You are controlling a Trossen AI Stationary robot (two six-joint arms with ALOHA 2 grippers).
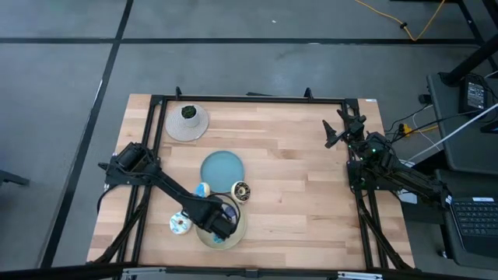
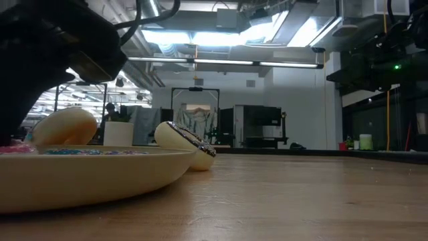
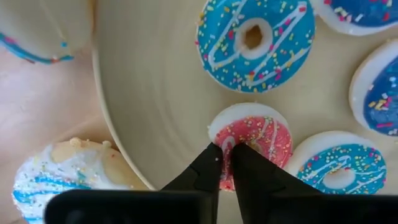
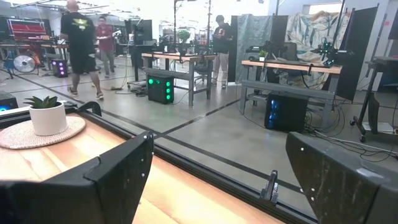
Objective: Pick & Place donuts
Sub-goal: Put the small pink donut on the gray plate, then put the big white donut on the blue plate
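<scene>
My left gripper [image 3: 226, 163] hangs over the beige plate [image 1: 236, 236] near the table's near edge and is shut on a pink-iced donut [image 3: 255, 132]. Several blue-iced donuts, one of them [image 3: 255, 38], lie flat on the same plate [image 3: 155, 93]. A white-sprinkled donut [image 1: 180, 224] lies on the table left of the plate. A blue-and-orange one [image 1: 203, 189] and a chocolate one [image 1: 240, 190] lie between the two plates. The chocolate donut [image 2: 192, 144] sits tilted by the plate's rim. My right gripper [image 1: 339, 127] waits open at the far right. My left gripper pinches the pink donut's outer rim [image 3: 226, 147] between its two fingers, coming from above and pointing down. The donut lies flat on the beige plate among the blue ones. The right finger [image 3: 249, 167] covers the donut's middle, so I cannot tell whether it is in the hole.
A blue plate [image 1: 222, 169] lies at the table's middle, with nothing on it. A small potted plant on a round mat [image 1: 187, 123] stands at the far left. A black frame [image 1: 249, 99] runs around the table's edges. People walk in the room beyond [image 4: 81, 43].
</scene>
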